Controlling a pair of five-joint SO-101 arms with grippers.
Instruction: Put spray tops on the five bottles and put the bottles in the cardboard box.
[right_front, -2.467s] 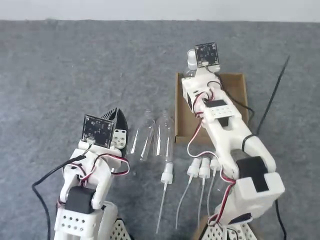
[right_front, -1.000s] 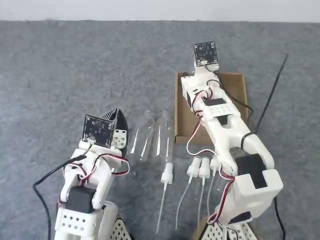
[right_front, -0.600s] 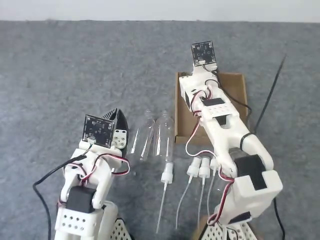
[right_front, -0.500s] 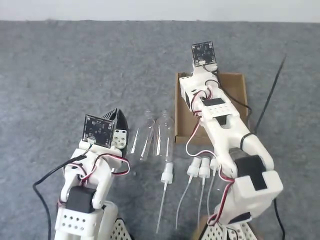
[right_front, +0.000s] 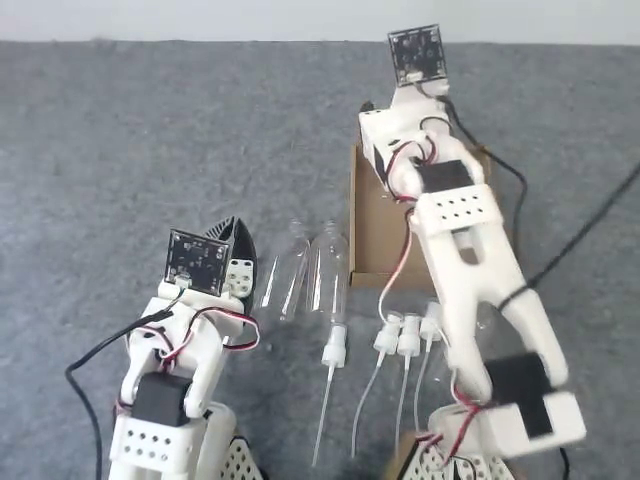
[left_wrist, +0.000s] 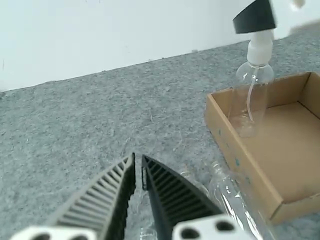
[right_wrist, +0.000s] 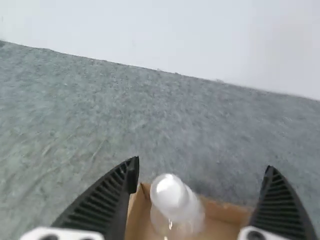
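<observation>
Change over the last 2.5 s: the right arm (right_front: 455, 210) has stretched out and risen, its wrist now past the far rim of the cardboard box (right_front: 375, 230), toward the upper middle of the high view, where before it sat low over the box with a capped bottle in its grip. The right gripper (right_wrist: 201, 167) now stands wide open with nothing in it, and the capped bottle (right_wrist: 172, 200) stands between and below the spread jaws. Judgement: bottle 1 of 5 has been delivered and let go; the arm looks to be backing clear. The left arm has not moved; the left gripper (right_front: 238, 235) is closed to a thin slit with nothing between its jaws, at lower left. Still on the grey mat (right_front: 150, 130): 2 uncapped bottles (right_front: 283, 272) (right_front: 328, 275) lying side by side at centre, and 4 loose spray tops (right_front: 334, 348) (right_front: 388, 335) (right_front: 409, 335) (right_front: 430, 322) in a row below them. View comparison: in the high view the arm hides the delivered bottle, while the left wrist view shows it upright in the far corner of the box (left_wrist: 280, 145), body (left_wrist: 250, 95) clear, white spray top (left_wrist: 260, 45) seated, with 1 black finger of the right gripper (left_wrist: 255, 17) just above it and seemingly not clamping it.
</observation>
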